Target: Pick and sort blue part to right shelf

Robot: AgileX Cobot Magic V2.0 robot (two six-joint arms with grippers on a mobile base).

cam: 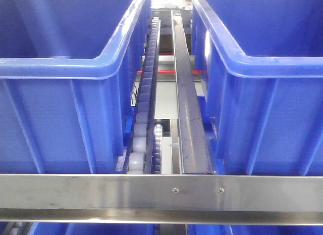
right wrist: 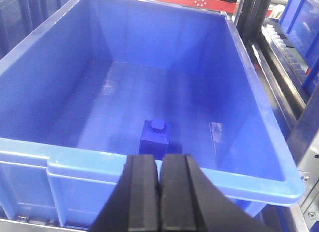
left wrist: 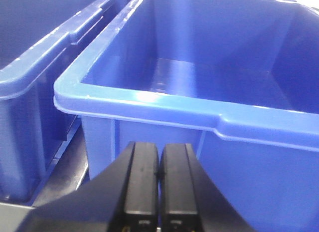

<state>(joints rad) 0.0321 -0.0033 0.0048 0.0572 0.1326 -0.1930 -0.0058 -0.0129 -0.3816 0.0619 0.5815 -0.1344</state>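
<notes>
The blue part (right wrist: 155, 137) stands upright, knob up, on the floor of a blue bin (right wrist: 259, 117) at 12 o'clock from the right hand (right wrist: 160, 192), whose fingers are pressed together, empty. The left hand (left wrist: 159, 192), likewise closed on nothing, faces another bin (left wrist: 149, 100) with no part visible, so the right is nearer.

One blue part (right wrist: 155, 137), two bins (cam: 60, 68) (cam: 272, 68), two screws (cam: 175, 190) (cam: 220, 190).

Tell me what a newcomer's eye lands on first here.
Big blue bins fill the front view on both sides, with a track of pale rollers between them behind a steel rail. From the right wrist, a small blue part stands upright on a bin's floor, just beyond the closed right hand.
</notes>
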